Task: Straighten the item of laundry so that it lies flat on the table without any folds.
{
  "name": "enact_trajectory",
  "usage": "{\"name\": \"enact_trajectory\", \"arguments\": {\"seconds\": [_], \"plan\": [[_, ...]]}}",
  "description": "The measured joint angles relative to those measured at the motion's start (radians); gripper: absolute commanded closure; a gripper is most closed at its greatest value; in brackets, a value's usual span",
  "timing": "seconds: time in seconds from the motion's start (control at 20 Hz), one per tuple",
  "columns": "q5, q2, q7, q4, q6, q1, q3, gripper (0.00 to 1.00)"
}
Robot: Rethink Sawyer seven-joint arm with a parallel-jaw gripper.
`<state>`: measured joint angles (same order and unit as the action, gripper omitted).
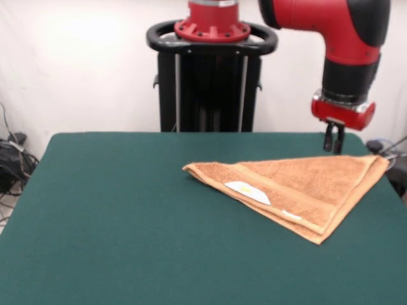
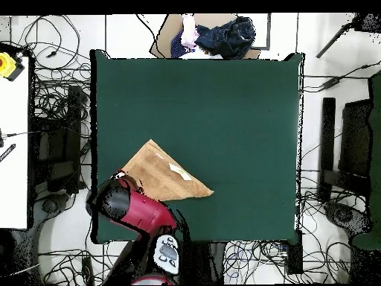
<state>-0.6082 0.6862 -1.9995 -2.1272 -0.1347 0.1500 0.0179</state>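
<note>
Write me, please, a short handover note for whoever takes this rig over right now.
Claw: hangs just above the towel's far corner, holding nothing; open or shut cannot be told.
Towel: folded into a triangle, white label on top, lying near one corner of the table.
Done: nothing yet, the fold remains.
Left: grip a top-layer corner, draw it open, lay the towel flat.

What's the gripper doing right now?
Gripper: hanging just above the towel's far edge, holding nothing; open or shut cannot be told.

The tool (image 1: 333, 145) hangs seemingly just above the folded towel (image 1: 299, 187).
</note>
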Motion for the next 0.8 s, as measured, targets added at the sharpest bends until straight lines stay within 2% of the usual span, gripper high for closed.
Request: {"name": "enact_trajectory", "arguments": {"seconds": [0.2,0.4,0.8], "plan": [[0.000,0.030,0.000,0.000,-0.032,0.015,0.004,1.00],[0.000,0.023,0.000,0.000,-0.019,0.008,0.004,1.00],[0.002,-0.045,0.000,0.000,0.114,-0.025,0.004,1.00]]}}
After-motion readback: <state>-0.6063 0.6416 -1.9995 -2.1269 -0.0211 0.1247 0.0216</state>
